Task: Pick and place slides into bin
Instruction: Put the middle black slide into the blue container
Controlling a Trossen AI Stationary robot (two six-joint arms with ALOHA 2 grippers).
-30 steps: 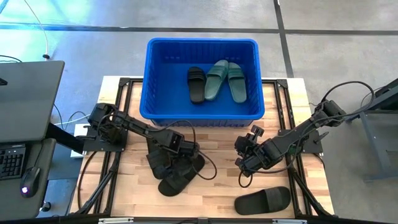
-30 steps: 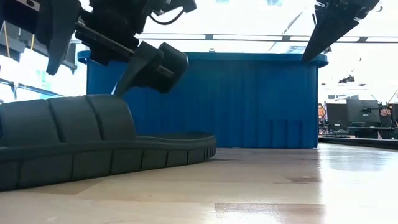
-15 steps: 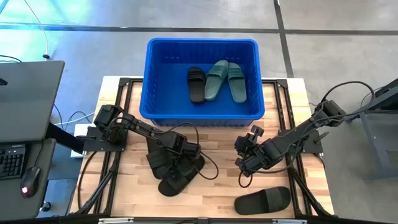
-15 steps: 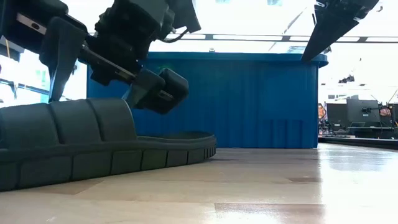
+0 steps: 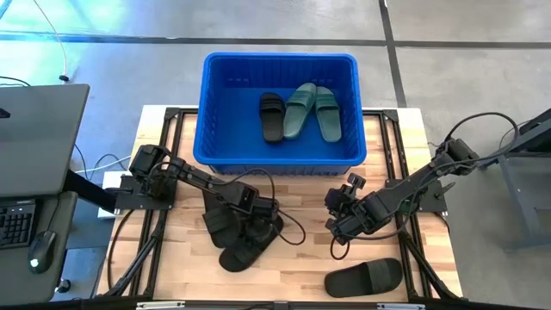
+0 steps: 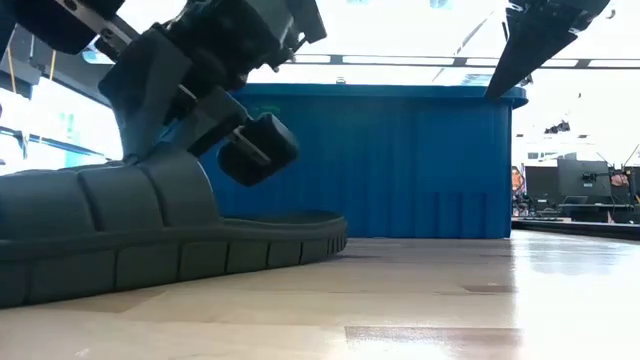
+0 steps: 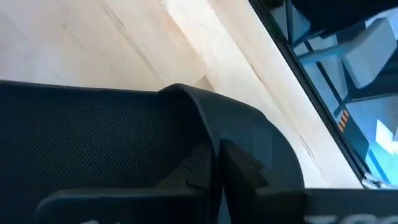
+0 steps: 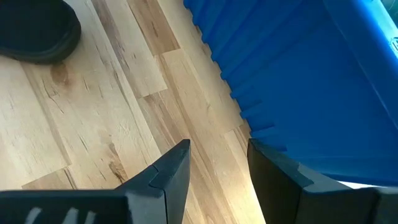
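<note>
On the worktop [image 5: 301, 263], the left gripper [image 5: 256, 222] has dropped and clamped onto a black slide [image 5: 245, 245] (earlier it hovered open); right gripper [image 5: 337, 226] hangs open, empty.

L gripper [image 5: 256, 217] tips behind slide [image 5: 245, 232]

Left gripper [image 5: 256, 215] down on black slides [image 5: 241, 234], three slides inside bin [image 5: 280, 62].

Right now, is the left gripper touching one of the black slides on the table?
Touching. In the left wrist view the left gripper has its fingers shut on the black slide's strap; the low view shows it pressed down onto that strap.
</note>
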